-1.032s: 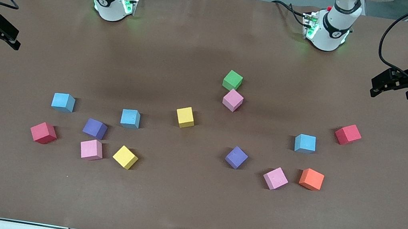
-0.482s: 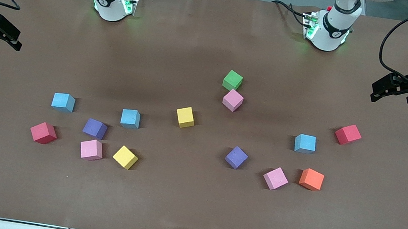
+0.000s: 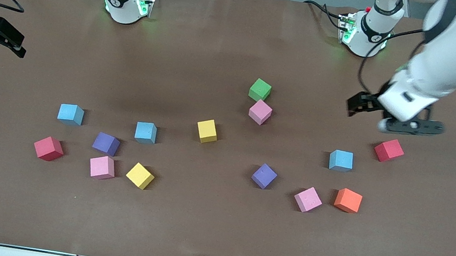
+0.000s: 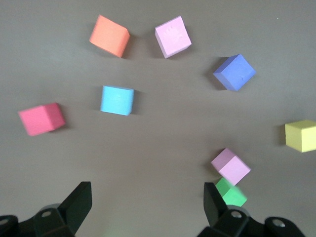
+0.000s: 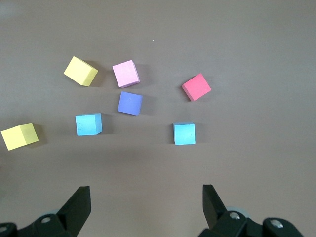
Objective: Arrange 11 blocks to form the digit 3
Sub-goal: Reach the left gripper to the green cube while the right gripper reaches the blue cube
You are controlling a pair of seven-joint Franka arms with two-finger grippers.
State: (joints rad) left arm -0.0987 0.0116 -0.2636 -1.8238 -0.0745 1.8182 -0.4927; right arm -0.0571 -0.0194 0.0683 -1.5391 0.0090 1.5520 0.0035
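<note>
Blocks (image 3: 208, 131) lie scattered, unassembled, across the bench (image 3: 212, 234) — the left hand (image 3: 355, 107), empty and spread wide, hovers with the light blue block (image 3: 341, 160) at its six o'clock, while the right hand (image 3: 1, 40), likewise released, waits at the bench's edge.

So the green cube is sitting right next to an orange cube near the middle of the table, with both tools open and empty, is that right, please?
Not quite: the cube beside the green cube is a pink cube, as the front view shows. The orange cube lies toward the left arm's end, nearer the front camera. The left tool and right tool are indeed open and empty.
</note>
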